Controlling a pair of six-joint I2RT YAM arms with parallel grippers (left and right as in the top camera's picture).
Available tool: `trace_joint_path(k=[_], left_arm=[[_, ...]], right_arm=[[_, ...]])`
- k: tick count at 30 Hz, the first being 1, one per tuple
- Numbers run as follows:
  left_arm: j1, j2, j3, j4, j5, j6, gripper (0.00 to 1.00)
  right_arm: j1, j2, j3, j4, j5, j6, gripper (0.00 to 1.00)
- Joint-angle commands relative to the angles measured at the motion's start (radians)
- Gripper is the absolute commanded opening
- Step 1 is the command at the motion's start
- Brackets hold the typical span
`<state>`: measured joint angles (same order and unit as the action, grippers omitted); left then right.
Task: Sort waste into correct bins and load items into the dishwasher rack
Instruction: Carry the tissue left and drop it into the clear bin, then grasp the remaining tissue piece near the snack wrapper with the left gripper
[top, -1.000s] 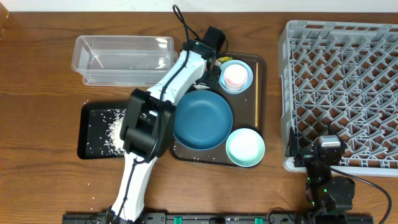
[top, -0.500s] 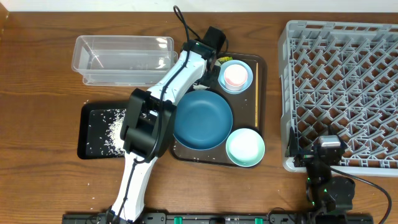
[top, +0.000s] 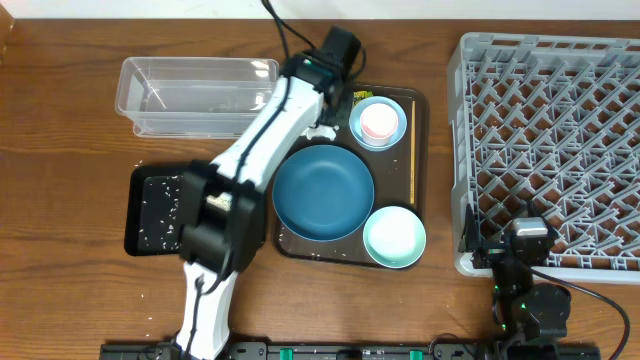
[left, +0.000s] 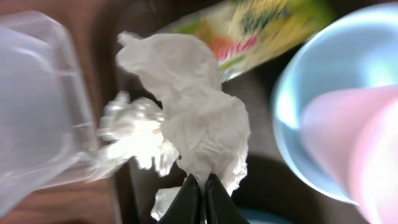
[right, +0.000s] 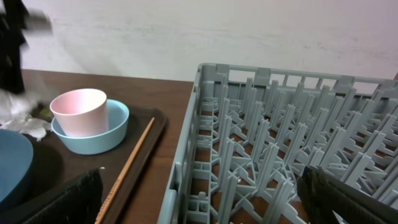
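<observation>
Left wrist view: the left gripper (left: 200, 198) has its two dark fingertips pressed together on the lower edge of the crumpled white tissue (left: 193, 118), and the rest of the wad stands out ahead of the tips. The picture is blurred, so I cannot tell whether the tissue is clear of the brown serving tray (top: 335, 248).

To the gripper's left is the clear rectangular plastic container (left: 37, 106), close by. Ahead and to its right, beyond the tissue, lies the small yellow-green printed wrapper (left: 273, 22). Further right is a small light blue bowl (left: 292, 106) with the pink-white cup (left: 360, 137) sitting in it.

As a judgement, the tissue weighs almost nothing and is soft and crushable. A pinch on any fold should carry it, and squeezing cannot harm it. The risk lies in the thin edge grip: a loose fold could tear or slip out, or the trailing folds could brush the wrapper or catch on the container's rim. A hold nearer the middle of the wad would be safer. Once let go, it may cling to a finger, not drop.

The right gripper (right: 205, 200) has its fingers spread wide with nothing between them, beside the large grey plastic dishwasher rack (right: 261, 143).
</observation>
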<state>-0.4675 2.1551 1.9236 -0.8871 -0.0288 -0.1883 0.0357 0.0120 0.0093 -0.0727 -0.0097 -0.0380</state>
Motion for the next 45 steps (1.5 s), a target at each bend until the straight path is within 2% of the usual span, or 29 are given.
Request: trace_joint_path(k=[1,8,13,21,23,24,26,27,28,29,31,34,37,39,41,45], left_arm=[[-0.001,-0.082,0.004,-0.004,0.003,-0.035,0.06],[0.017,-0.146,0.004,0.016,-0.024,-0.055,0.06],[0.1,-0.164,0.004,0.033,-0.143,-0.248,0.06],[0.293,-0.149,0.003,0.03,-0.147,-0.544,0.07],[0.328,-0.144,0.003,0.03,-0.147,-0.583,0.17],[0.341,-0.141,0.003,0.03,-0.144,-0.596,0.28],[0.365,-0.135,0.003,0.029,-0.137,-0.613,0.36],[0.372,-0.135,0.002,0.028,-0.137,-0.614,0.43],[0.376,-0.135,0.001,0.025,-0.137,-0.615,0.56],[0.378,-0.135,0.001,0.02,-0.137,-0.614,0.62],[0.377,-0.135,0.001,0.013,-0.134,-0.614,0.67],[0.373,-0.135,0.001,0.003,-0.037,-0.556,0.67],[0.349,-0.135,0.001,0.018,0.219,-0.32,0.6],[0.315,-0.135,0.001,0.01,0.299,-0.22,0.59],[0.267,-0.135,0.001,-0.013,0.292,-0.169,0.59],[0.158,-0.135,-0.011,-0.046,0.126,-0.174,0.6]], right_arm=[[-0.005,-0.005,-0.004,-0.002,0.003,-0.011,0.99],[-0.005,-0.005,-0.004,-0.002,0.003,-0.012,0.99],[-0.005,-0.005,-0.004,-0.002,0.003,-0.012,0.99],[-0.005,-0.005,-0.004,-0.002,0.003,-0.012,0.99],[-0.005,-0.005,-0.004,-0.002,0.003,-0.012,0.99],[-0.005,-0.005,-0.004,-0.002,0.003,-0.012,0.99],[-0.005,-0.005,-0.004,-0.002,0.003,-0.012,0.99],[-0.005,-0.005,-0.004,-0.002,0.003,-0.012,0.99],[-0.005,-0.005,-0.004,-0.002,0.003,-0.012,0.99],[-0.005,-0.005,-0.004,-0.002,0.003,-0.012,0.99],[-0.005,-0.005,-0.004,-0.002,0.003,-0.012,0.99],[-0.005,-0.005,-0.004,-0.002,0.003,-0.012,0.99],[-0.005,-0.005,-0.004,-0.002,0.003,-0.011,0.99],[-0.005,-0.005,-0.004,-0.001,0.003,-0.012,0.99],[-0.005,-0.005,-0.004,-0.002,0.003,-0.012,0.99],[-0.005,-0.005,-0.004,-0.002,0.003,-0.012,0.99]])
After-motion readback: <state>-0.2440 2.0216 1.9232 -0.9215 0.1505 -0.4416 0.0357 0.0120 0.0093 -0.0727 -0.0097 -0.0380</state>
